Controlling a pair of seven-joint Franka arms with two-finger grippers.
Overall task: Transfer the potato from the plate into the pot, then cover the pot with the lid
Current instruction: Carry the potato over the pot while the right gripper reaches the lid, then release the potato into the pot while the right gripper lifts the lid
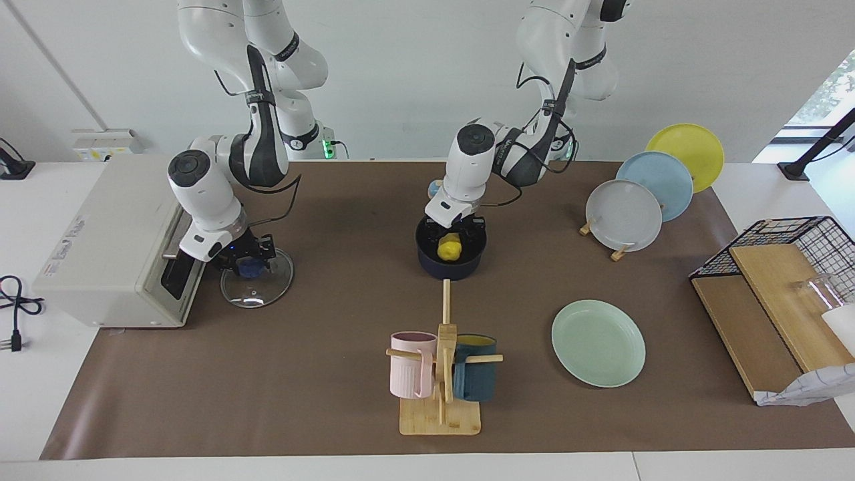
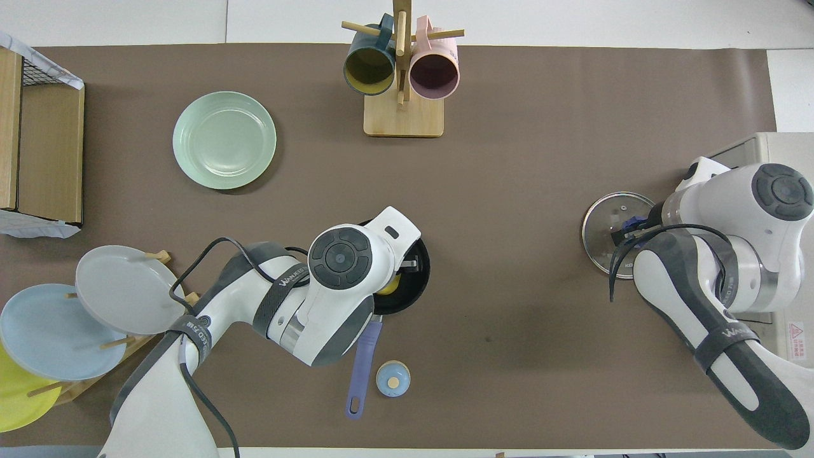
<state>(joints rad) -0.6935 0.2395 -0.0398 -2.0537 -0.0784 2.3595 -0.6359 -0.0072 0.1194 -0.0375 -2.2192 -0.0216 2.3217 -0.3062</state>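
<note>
While potato [image 1: 450, 249] sits in pot [image 1: 451, 266], left tool [image 1: 455, 235] spread around it, right tool [image 1: 248, 262] gripping lid [image 1: 256, 282].

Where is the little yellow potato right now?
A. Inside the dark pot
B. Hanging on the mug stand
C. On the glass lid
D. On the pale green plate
A. The potato sits inside the pot, with the left gripper right at it, while the plate lies bare.
</note>
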